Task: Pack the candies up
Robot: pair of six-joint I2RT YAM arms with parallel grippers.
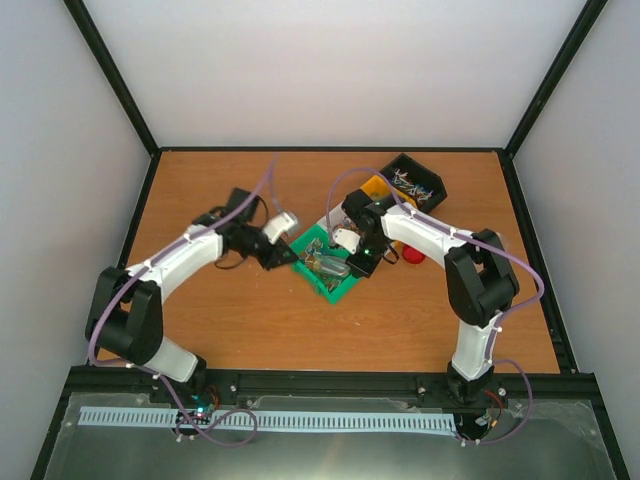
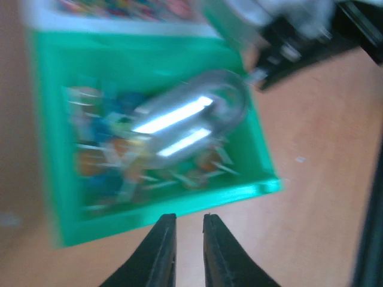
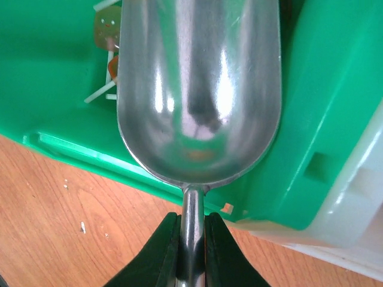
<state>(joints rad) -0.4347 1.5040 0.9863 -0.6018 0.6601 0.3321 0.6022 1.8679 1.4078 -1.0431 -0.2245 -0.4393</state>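
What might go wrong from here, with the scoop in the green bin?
The right gripper pinches the metal scoop only by its thin handle, so it might twist when pushed into the candies. The left gripper is beside the green bin, not holding it, so the bin might slide.

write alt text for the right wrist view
The right gripper has its jaws shut on the handle of a silver metal scoop, whose seemingly empty bowl extends into a green bin. A few wrapped candies show in the bin's upper left; wooden table lies below.
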